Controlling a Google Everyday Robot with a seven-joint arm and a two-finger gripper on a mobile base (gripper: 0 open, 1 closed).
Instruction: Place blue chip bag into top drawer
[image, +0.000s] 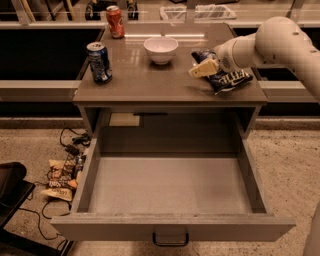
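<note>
Blue chip bag (234, 80) lies on the right front of the worktop (150, 85), crumpled, with its white lettering facing up. Your hand (202, 69) is right at the bag's left edge, low over the worktop. Whether it is spread, closed or already holding foil, I cannot tell from here.

So this looks like the grasp, and you want it clean. Take a firm bite on a fold of the foil near the middle of the bag, not a thin corner, because crinkled foil will likely slip or tear free. Watch the white bowl (160, 49) just to the left of your hand and keep your approach away from it. The blue soda can (99, 61) and the red can (115, 21) are well apart and no worry.

The top drawer (170, 186) stands pulled right out below, its grey bottom bare. Once you have the bag, lift it clear of the worktop's front edge before you bring it forward and down, then let go low over the middle.
</note>
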